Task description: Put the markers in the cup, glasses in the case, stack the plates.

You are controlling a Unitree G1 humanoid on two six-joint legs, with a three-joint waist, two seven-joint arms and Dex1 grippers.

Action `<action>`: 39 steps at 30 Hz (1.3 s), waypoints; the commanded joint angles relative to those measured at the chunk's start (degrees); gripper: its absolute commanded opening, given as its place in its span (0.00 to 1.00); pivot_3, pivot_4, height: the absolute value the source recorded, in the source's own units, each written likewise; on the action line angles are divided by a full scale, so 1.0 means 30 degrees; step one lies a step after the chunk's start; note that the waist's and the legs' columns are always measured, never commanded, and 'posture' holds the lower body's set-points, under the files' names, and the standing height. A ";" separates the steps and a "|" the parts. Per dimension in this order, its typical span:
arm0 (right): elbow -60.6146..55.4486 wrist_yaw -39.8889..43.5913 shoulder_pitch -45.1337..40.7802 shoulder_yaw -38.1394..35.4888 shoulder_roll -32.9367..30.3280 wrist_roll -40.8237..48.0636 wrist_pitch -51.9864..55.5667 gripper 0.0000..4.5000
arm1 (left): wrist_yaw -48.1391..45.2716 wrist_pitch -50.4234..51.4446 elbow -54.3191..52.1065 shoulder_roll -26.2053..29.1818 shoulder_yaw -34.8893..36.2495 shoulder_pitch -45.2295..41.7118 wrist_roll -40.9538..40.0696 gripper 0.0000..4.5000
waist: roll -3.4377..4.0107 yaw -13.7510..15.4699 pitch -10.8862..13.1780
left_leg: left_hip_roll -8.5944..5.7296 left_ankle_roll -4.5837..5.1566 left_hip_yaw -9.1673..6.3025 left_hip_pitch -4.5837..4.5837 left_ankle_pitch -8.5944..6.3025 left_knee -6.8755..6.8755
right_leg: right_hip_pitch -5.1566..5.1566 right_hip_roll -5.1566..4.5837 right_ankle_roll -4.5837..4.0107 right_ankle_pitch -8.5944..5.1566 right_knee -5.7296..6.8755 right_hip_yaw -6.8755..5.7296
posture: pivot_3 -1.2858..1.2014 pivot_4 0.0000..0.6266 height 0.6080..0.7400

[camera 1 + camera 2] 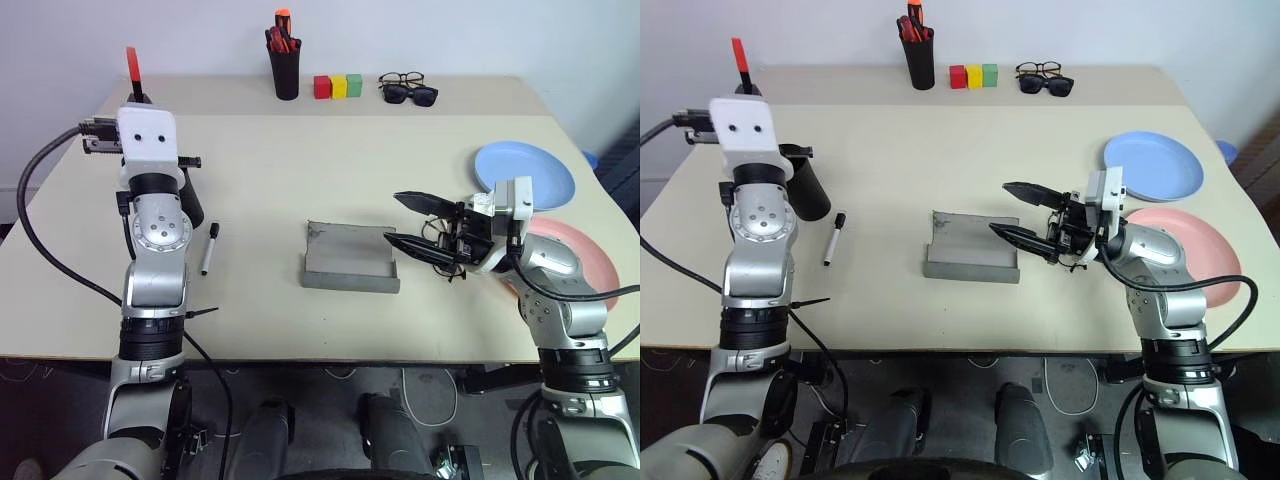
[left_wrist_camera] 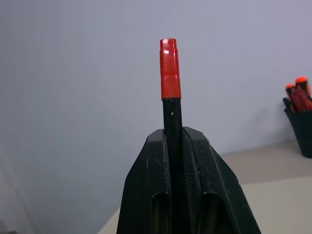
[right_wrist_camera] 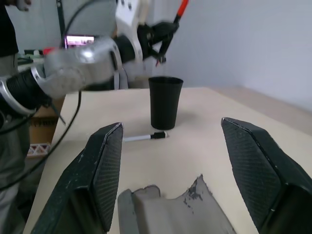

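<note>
Near the worktop's (image 1: 300,160) far edge, upper middle of frame: black pen holder (image 1: 286,72) bunched with red-topped pens (image 1: 281,38); beside it red, yellow, green blocks (image 1: 337,87) in a row; further right, dark-lensed sunglasses (image 1: 411,95).

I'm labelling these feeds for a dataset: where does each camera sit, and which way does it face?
Left and right eye views: on the head, looking forward and down over the beige table; both arms show.
Left wrist view: along the left gripper, shut on the black marker with an orange-red cap, facing the wall.
Right wrist view: between the open right gripper fingers, facing the wide black tapered cup and the left arm.
Shared: the grey open case shows in eye and right wrist views.
</note>
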 commanded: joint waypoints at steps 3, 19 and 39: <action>0.0016 0.0331 -0.0043 -0.0372 -0.0025 0.0093 -0.0715 0.73 | 0.1176 -0.2267 0.2279 0.0178 0.0567 -0.0838 0.0199 0.01 | 0.0000 0.0012 0.0000 | 0.0000 0.0000 0.0000 0.0001 0.0000 0.0000 | -0.0001 0.0000 0.0001 0.0001 0.0004 -0.0001 | 0.52 0.24 1.00; -0.0952 -0.0759 0.0852 -0.1061 -0.0510 0.0273 -0.0552 0.73 | 0.0168 -0.4021 0.3274 0.0024 0.1488 -0.0466 -0.2118 0.83 | 0.0001 0.0008 -0.0001 | 0.0000 -0.0001 0.0002 -0.0002 0.0000 -0.0006 | -0.0006 0.0000 0.0009 0.0004 0.0004 0.0000 | 0.52 0.24 1.00; -0.1661 -0.1987 0.1831 -0.1355 -0.0784 0.0277 0.0157 0.73 | -0.4747 2.2749 -1.0043 0.3124 0.2921 0.5448 -1.3162 0.83 | 0.0007 -0.0240 0.0000 | 0.0050 0.0004 -0.0003 0.0049 -0.0001 0.0010 | 0.0020 0.0053 -0.0044 -0.0067 0.0038 0.0010 | 0.52 0.24 1.00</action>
